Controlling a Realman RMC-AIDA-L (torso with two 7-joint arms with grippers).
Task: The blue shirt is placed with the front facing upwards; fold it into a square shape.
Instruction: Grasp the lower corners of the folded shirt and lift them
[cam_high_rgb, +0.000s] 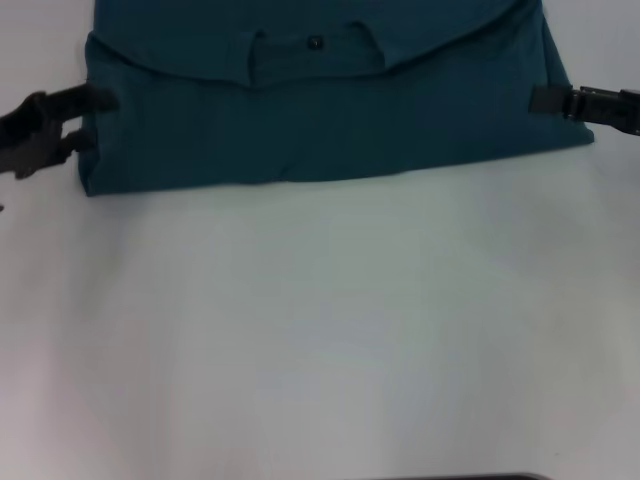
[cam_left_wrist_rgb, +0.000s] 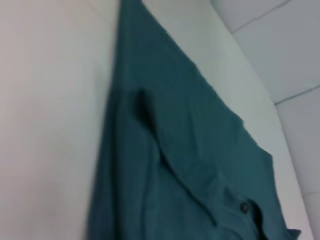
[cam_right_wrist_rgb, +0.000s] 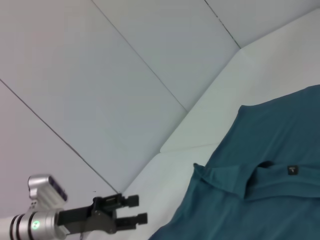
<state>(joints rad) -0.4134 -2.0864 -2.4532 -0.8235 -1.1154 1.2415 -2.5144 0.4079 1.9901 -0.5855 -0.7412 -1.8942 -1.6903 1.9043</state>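
The blue shirt (cam_high_rgb: 330, 130) lies flat at the far side of the white table, folded into a wide band, with its collar and small dark neck label (cam_high_rgb: 315, 43) facing up. My left gripper (cam_high_rgb: 100, 120) stands open at the shirt's left edge, its fingertips still above the cloth. The right wrist view also shows the left gripper (cam_right_wrist_rgb: 136, 209), with its two fingers apart beside the shirt (cam_right_wrist_rgb: 260, 210). My right gripper (cam_high_rgb: 548, 100) sits at the shirt's right edge. In the left wrist view the shirt (cam_left_wrist_rgb: 170, 165) is shown with its label (cam_left_wrist_rgb: 244, 207).
The white table (cam_high_rgb: 320, 330) stretches bare from the shirt's near edge toward me. Beyond the table's far edge is a grey tiled floor (cam_right_wrist_rgb: 115, 75).
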